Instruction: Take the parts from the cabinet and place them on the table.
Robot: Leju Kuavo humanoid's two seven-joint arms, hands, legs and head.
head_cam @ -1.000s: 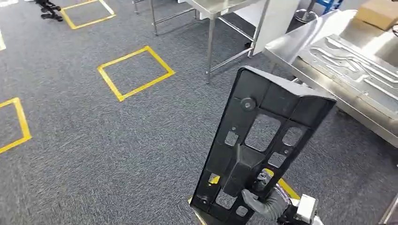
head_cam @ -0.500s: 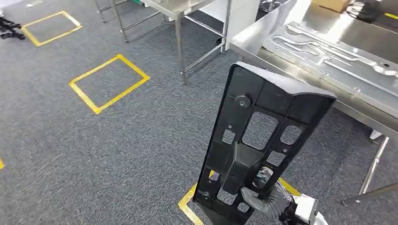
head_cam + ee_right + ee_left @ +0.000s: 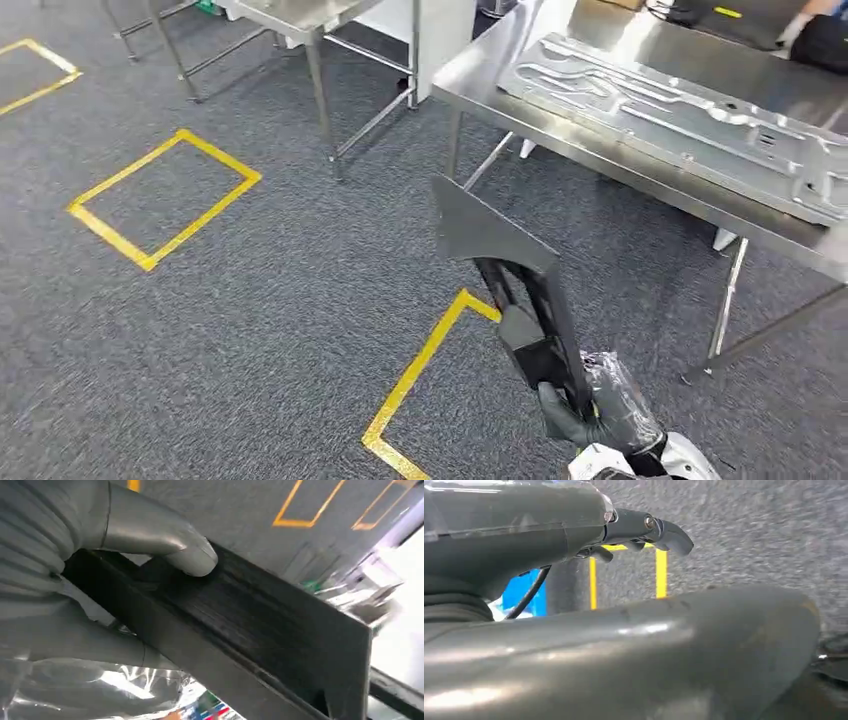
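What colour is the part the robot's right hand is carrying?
Black, a matte plastic part gripped by the right hand; it shows best in the head view.

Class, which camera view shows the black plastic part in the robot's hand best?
The head view: the black part shows nearly whole, edge-on, held by the right hand. The right wrist view gives a close stretch under the thumb. The left wrist view faces elsewhere.

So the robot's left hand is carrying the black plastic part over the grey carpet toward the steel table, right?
Not quite: the right hand holds the black plastic part, not the left. The head view shows it coming in from the lower right, and the right wrist view shows its thumb pressed on the part. The rest stands: grey carpet below, steel table ahead.
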